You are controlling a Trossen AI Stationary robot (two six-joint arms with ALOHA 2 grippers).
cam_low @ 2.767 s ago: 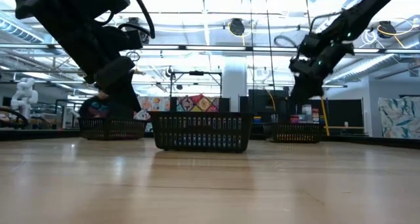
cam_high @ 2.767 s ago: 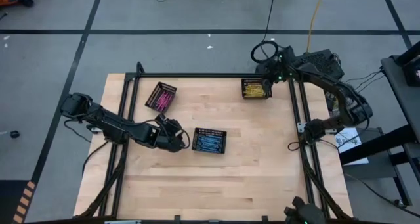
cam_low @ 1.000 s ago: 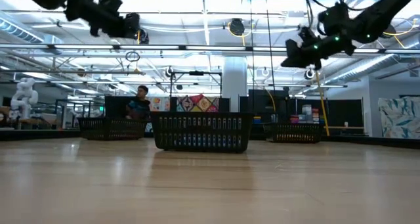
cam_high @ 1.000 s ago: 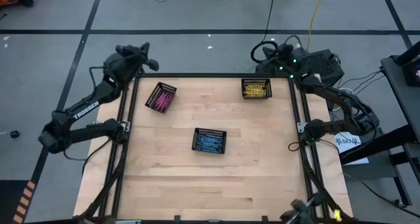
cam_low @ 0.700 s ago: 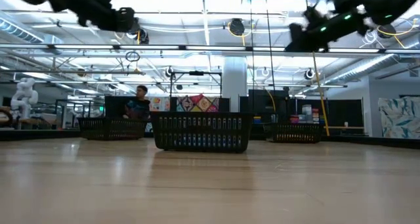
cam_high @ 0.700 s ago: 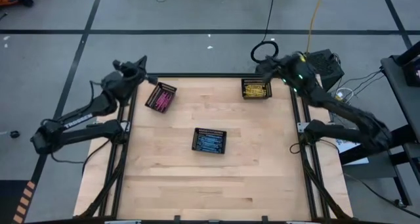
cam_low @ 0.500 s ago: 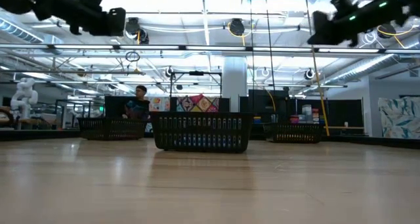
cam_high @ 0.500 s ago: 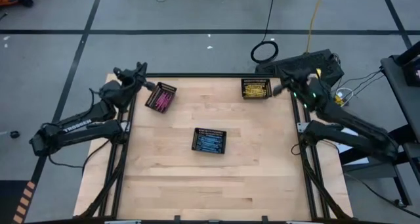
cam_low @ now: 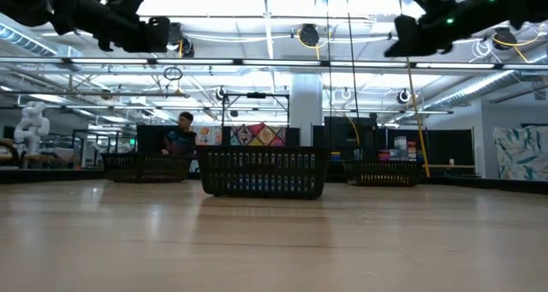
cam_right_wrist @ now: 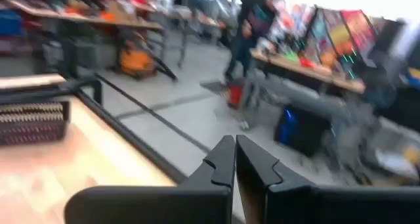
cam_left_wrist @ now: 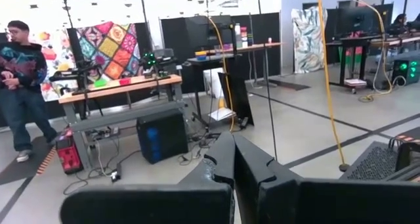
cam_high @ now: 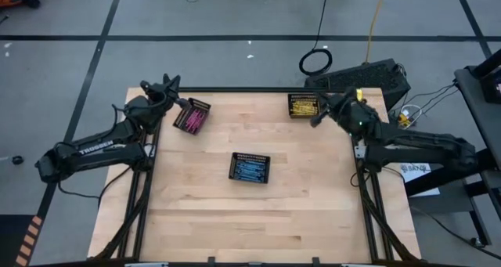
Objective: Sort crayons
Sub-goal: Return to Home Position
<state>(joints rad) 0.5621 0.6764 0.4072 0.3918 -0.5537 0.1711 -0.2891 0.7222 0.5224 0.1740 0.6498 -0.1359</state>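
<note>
Both empty, left gripper, right gripper, fingers together

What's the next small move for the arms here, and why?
Probably just settle both arms at rest. The pink crayons, yellow crayons and blue crayons lie in separate trays, none shows loose on the table, and the left hand and right hand are shut, empty, raised by the far corners.
</note>
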